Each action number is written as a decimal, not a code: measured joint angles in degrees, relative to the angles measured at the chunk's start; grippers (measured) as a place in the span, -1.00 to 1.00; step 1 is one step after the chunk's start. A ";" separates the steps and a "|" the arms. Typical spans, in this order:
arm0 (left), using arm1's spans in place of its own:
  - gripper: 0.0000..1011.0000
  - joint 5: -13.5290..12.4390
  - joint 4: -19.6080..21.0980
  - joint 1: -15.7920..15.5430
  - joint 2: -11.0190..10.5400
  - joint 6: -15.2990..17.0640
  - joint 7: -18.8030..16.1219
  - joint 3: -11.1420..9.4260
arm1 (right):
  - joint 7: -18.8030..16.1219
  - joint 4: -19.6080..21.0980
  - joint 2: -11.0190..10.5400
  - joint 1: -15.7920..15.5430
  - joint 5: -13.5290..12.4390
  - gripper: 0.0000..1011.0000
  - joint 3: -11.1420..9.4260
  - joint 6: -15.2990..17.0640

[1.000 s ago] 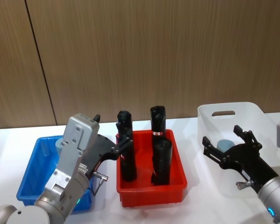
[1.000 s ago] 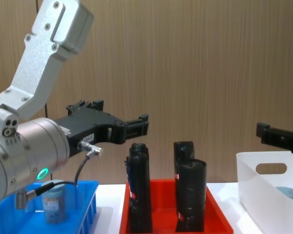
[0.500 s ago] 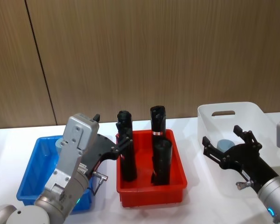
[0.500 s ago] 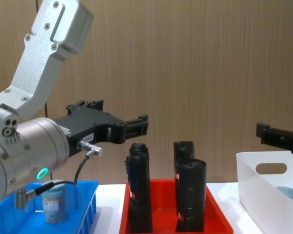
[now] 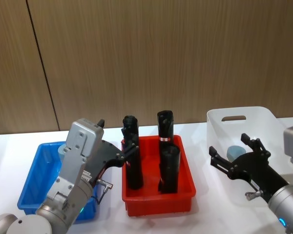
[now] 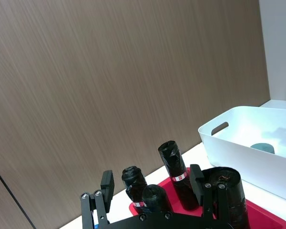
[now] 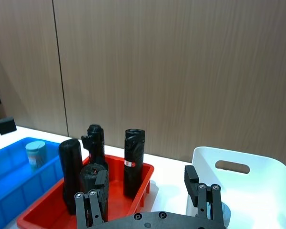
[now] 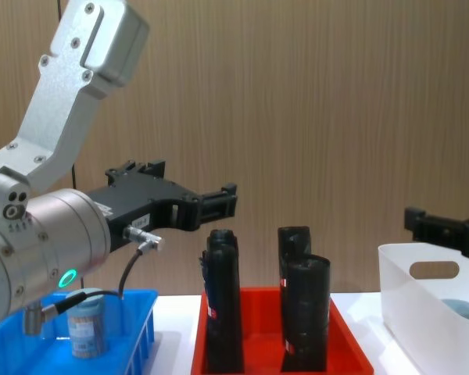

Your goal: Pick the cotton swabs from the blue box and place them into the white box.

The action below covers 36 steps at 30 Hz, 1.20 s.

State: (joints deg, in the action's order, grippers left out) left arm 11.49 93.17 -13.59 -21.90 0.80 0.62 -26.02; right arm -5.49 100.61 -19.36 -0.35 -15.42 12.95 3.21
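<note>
Nearest, the left gripper [image 5: 118,155] hung spread and empty beside the blue box [image 5: 31,183]. The cotton swabs [image 8: 87,326] jar standing there was probably light, rigid and smooth; grasp its sides. The right gripper [image 5: 234,155], spread, hovered before the white box [image 5: 263,117], which contained another jar [image 5: 235,151].

Head looks down; chest sideways; both share red tray [image 5: 158,197].
</note>
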 joint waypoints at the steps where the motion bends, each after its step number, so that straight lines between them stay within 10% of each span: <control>1: 0.99 0.00 0.00 0.00 0.00 0.00 0.00 0.00 | -0.19 -0.12 0.00 0.11 0.12 0.98 0.02 0.17; 36: 0.99 0.00 0.00 0.00 0.00 -0.01 0.01 -0.01 | -14.30 -12.27 4.86 9.97 6.31 0.98 3.22 8.22</control>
State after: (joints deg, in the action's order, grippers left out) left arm 11.48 93.17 -13.59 -21.90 0.79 0.63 -26.03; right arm -19.79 88.35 -14.50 9.61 -9.10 16.17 11.43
